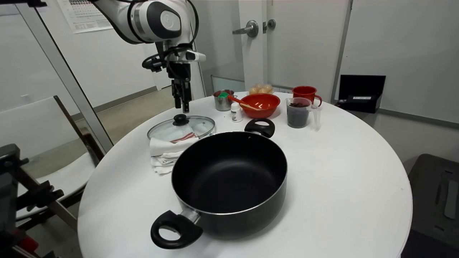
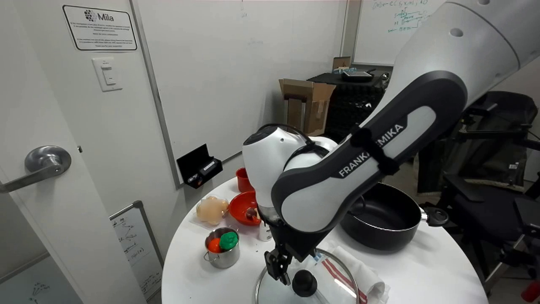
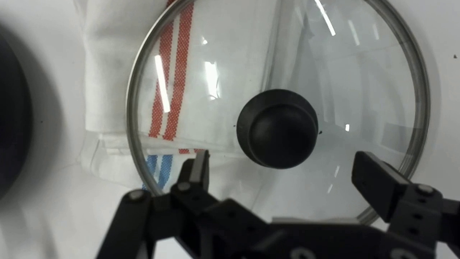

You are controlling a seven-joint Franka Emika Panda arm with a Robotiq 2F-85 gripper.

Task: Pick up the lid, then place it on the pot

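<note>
The lid (image 1: pixel 181 120) is round clear glass with a metal rim and a black knob. It rests partly on a folded white towel (image 1: pixel 166 154) with red stripes, and it also shows in an exterior view (image 2: pixel 304 283) and the wrist view (image 3: pixel 278 129). My gripper (image 1: pixel 181 107) is open and empty, pointing down just above the knob. In the wrist view the fingers (image 3: pixel 281 157) stand apart on either side of the knob, not touching it. The large black pot (image 1: pixel 247 220) stands uncovered beside the towel; in an exterior view (image 2: pixel 379 242) the arm partly hides it.
Behind the pot stand a red bowl (image 1: pixel 269 105) with a spoon, a white bottle (image 1: pixel 236 113), a metal cup (image 1: pixel 223 103), a clear measuring cup (image 1: pixel 297 118) with dark contents, a red mug (image 1: pixel 304 92) and eggs (image 1: pixel 260 89). Pot handles (image 1: pixel 175 231) stick out on both sides.
</note>
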